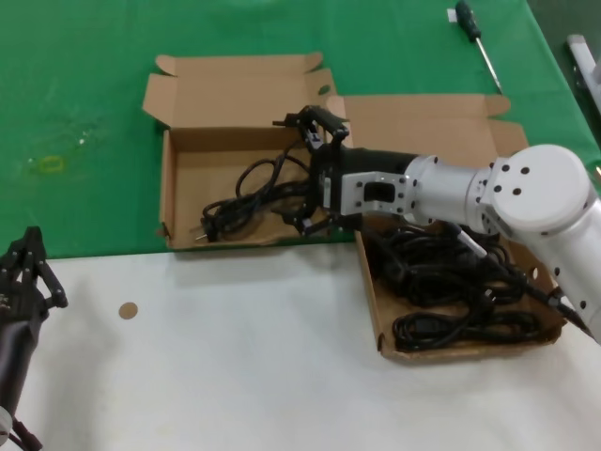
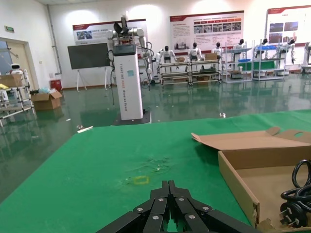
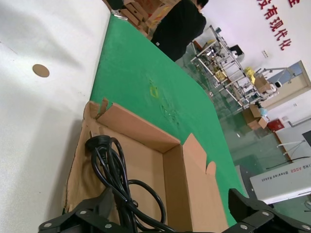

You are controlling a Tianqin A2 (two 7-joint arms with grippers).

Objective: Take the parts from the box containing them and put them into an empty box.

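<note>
The left cardboard box (image 1: 202, 174), whose lid has a round hole by a tab, holds one looped black power cord (image 1: 246, 195). The right box (image 1: 373, 305) holds several black cords (image 1: 451, 282). My right gripper (image 1: 291, 174) is open wide, low over the left box's right end, with the cord's loops at its fingertips. In the right wrist view the cord (image 3: 111, 167) runs between the spread fingers (image 3: 77, 221) inside the box (image 3: 146, 127). My left gripper (image 1: 30, 268) is shut and empty at the near left; its wrist view (image 2: 169, 189) shows the box wall (image 2: 238, 180).
A screwdriver (image 1: 475, 33) lies on the green cloth at the far right. A small brown disc (image 1: 128, 310) lies on the white table near my left arm. A faint yellow mark (image 1: 47, 164) shows on the cloth at the left.
</note>
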